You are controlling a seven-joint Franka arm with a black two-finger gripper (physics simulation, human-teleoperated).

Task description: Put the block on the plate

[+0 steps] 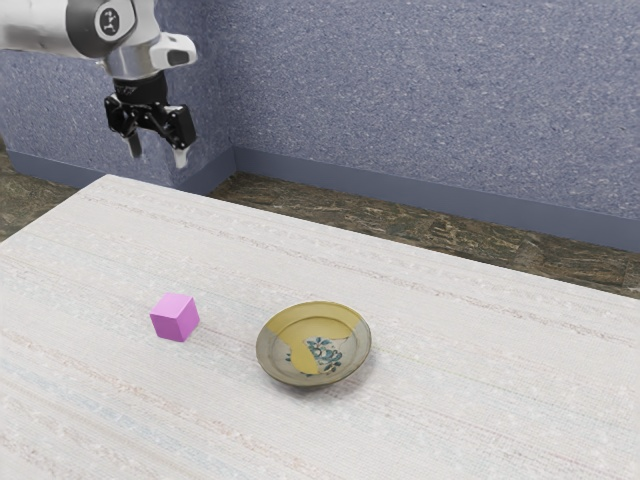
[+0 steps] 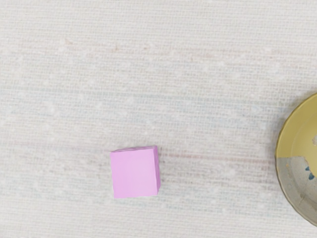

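Exterior view, near to far: we log the plate (image 1: 302, 328), yellow and grey with a blue-green floral motif, upright on the pale table (image 1: 470, 400). The pink block (image 1: 174, 319) sits on the tabletop near the plate, the two apart. Farther back, our gripper (image 1: 158, 152) hangs above table height, released, its fingers spread apart. Beyond lie the brown floor (image 1: 320, 207) and speckled blue-grey wall (image 1: 430, 90).

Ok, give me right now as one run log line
pink block: on table, apart from plate | plate: upright, empty | jaws: open, empty, raised above table | task: block not yet on plate
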